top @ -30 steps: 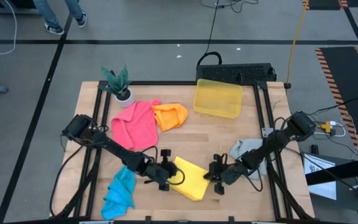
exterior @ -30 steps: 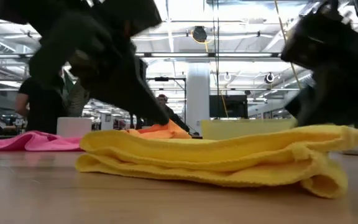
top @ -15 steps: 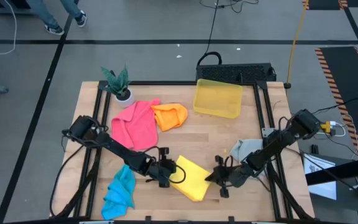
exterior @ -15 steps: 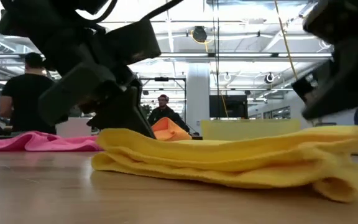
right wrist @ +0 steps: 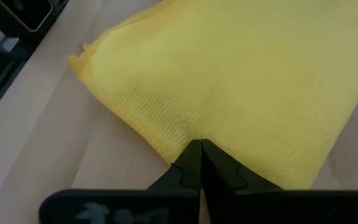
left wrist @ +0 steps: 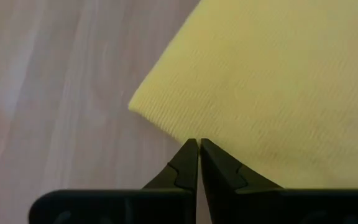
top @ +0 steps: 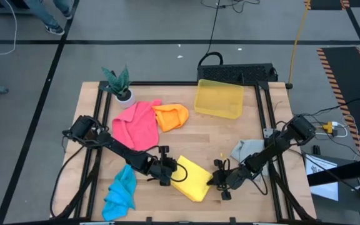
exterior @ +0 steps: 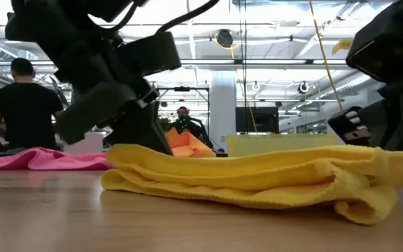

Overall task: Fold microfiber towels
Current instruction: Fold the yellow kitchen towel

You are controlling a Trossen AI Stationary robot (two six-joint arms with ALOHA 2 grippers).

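yellow towel (top: 191, 178): lain folded at near centre of the surface (top: 217, 134), grippers at opposite edges, probably so the fold can be squared.
left end effector (top: 167, 177): fingers together, at the towel's left edge.
right end effector (top: 217, 180): fingers together, clamped on the right edge.
other towels: pink (top: 136, 125), orange (top: 171, 116) far left; blue (top: 121, 193) near left; grey (top: 247, 150) right.

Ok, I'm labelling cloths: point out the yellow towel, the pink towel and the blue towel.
yellow towel (top: 191, 180): high view, middle of its folded top.
pink towel (top: 136, 127): high view, its middle.
blue towel (top: 121, 192): high view, its crumpled middle.
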